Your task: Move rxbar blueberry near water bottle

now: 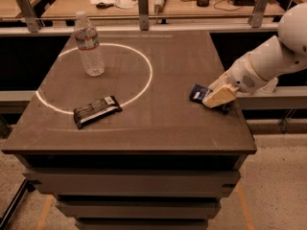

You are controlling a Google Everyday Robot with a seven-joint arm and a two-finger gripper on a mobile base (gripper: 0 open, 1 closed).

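Navy rxbar blueberry (198,93) is partly covered by my pincer (218,96), its grip impossible to tell, still on the table before lifting.

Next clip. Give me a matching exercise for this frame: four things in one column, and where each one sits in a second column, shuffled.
Things:
1. water bottle
2. black bar wrapper
3. rxbar blueberry
4. end effector

Places:
A. lying across the near arc of the white ring, front left
B. at the tip of the white arm, low over the table by its right edge
C. standing upright inside the ring, far left
D. flat on the table near its right edge, partly covered from the right

Pairs: 1-C, 2-A, 3-D, 4-B
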